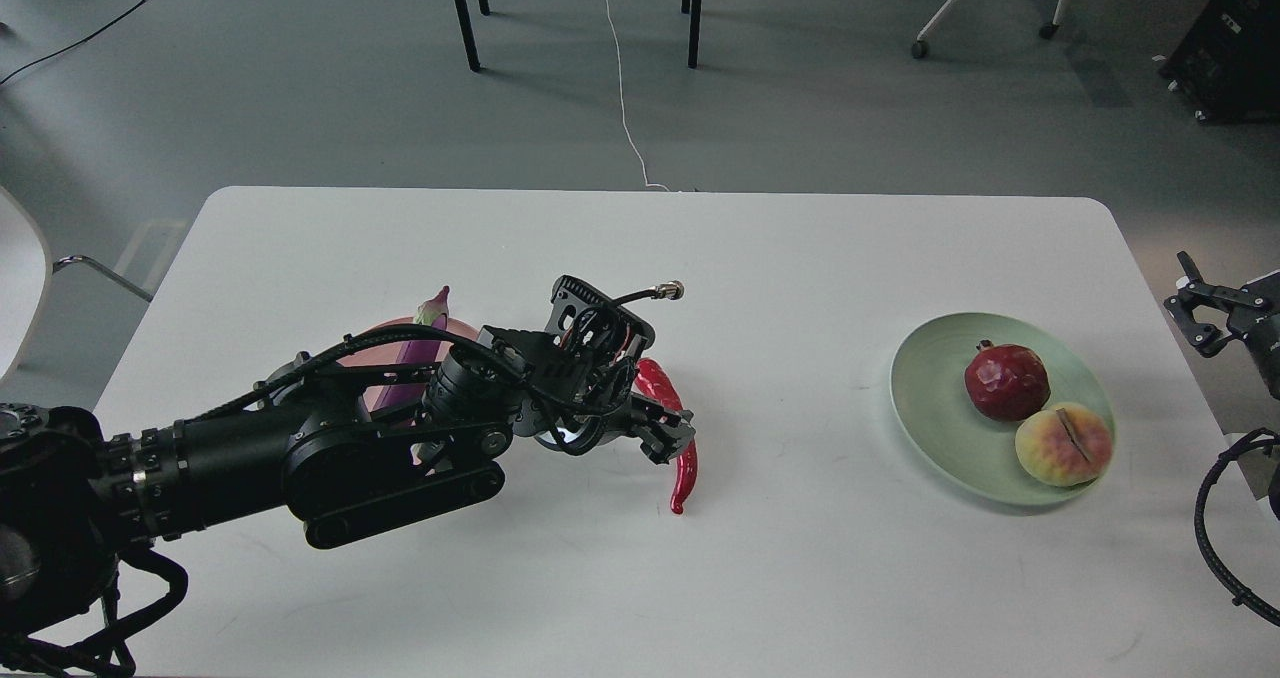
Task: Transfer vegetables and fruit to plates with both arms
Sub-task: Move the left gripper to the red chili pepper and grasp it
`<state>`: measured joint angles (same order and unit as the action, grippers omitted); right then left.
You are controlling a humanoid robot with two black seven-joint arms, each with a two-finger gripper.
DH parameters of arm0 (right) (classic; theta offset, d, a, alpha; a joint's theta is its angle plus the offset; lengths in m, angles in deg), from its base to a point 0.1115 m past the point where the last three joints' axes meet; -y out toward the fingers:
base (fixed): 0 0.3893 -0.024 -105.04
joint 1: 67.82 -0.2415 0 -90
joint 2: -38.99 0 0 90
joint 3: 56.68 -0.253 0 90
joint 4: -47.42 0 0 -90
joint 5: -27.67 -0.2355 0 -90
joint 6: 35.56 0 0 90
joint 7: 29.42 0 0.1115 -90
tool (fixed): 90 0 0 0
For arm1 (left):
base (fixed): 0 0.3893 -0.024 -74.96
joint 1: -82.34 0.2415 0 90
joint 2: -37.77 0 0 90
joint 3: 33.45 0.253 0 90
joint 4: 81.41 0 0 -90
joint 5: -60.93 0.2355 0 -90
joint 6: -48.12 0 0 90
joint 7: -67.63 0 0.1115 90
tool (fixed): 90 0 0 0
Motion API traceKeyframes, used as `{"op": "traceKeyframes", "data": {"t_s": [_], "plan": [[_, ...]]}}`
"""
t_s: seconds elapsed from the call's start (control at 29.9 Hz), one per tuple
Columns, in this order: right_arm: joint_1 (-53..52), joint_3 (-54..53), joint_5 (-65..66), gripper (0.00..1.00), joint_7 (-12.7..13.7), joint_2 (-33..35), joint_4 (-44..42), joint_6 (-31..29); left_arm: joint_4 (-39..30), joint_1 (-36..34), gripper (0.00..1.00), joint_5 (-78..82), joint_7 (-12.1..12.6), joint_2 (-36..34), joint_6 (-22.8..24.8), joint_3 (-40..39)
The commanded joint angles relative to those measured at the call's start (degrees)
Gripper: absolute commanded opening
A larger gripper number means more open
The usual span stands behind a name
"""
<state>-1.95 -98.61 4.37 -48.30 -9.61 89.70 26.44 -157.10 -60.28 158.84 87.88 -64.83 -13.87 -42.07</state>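
Observation:
My left gripper [668, 438] is open above the middle of the red chili pepper [686, 473], which lies near the table's centre with its tip pointing toward me. The purple eggplant [425, 343] lies on the pale pink plate [375, 343], mostly hidden behind my left arm. The pale green plate [925, 398] at the right holds the dark red pomegranate [1006, 382] and the yellow-pink peach [1062, 445], side by side. My right gripper [1195, 303] is open and empty at the right edge of the view, just past the table's right edge.
The white table [780, 258] has bare surface at the back and front. My left forearm covers its left front area. Beyond the table, the floor has chair legs [462, 13] and a white cable [622, 88].

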Motion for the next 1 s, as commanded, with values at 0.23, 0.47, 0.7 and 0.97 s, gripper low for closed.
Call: {"op": "traceKeyframes", "data": {"t_s": [0.23,0.47,0.7,0.97], "plan": [[0.1,-0.2,0.0,0.99,0.0,0.8,0.1,0.0,4.6,0.1,0.77,-0.1,0.1,3.0,0.0,1.0],[0.1,-0.2,0.0,0.99,0.0,0.9,0.0,0.0,5.7,0.7,0.79,-0.2,0.1,3.0,0.0,1.8],[0.1,-0.2,0.0,0.99,0.0,1.2,0.0,0.0,5.7,0.5,0.80,-0.3,0.1,4.2,0.0,1.8],[0.3,-0.2,0.0,0.99,0.0,1.2,-0.1,0.0,5.5,0.4,0.81,-0.6,0.1,5.4,0.0,1.6]]}}
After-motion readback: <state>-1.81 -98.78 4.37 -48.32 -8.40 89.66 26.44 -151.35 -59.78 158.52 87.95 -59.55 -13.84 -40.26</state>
